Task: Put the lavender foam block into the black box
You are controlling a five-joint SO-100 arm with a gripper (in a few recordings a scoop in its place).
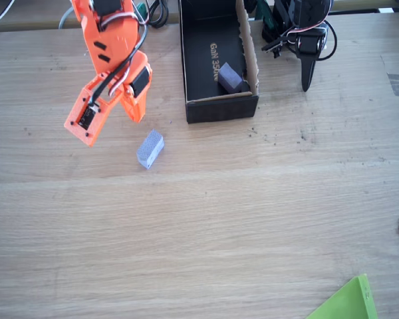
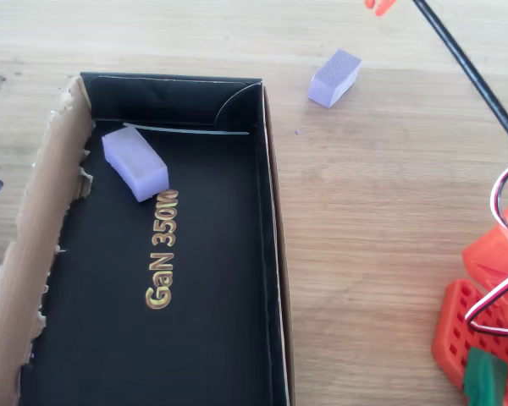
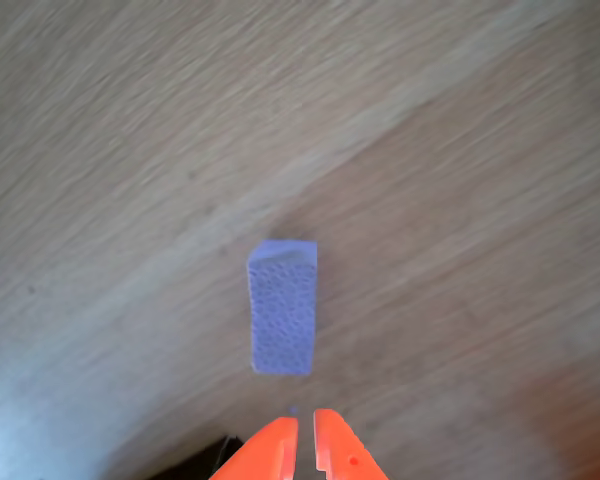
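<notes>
Orange fingers [image 3: 305,440] sit nearly closed at the bottom of the wrist view, holding nothing, just short of the lavender foam block [image 3: 283,308], which lies flat on the wooden surface [image 1: 219,219]. To the block's right in the fixed view stands the black box [image 1: 206,109], gold lettering [image 2: 162,249] on its floor and a torn brown cardboard side [image 2: 34,254]. Inside it, near a corner, rests a second, similar violet block [image 2: 135,162]. At the lower edge of the fixed view lies a green sheet corner [image 1: 349,302].

Wooden table [image 1: 199,226]: lavender foam block [image 1: 150,149], black box [image 1: 219,109]
</notes>
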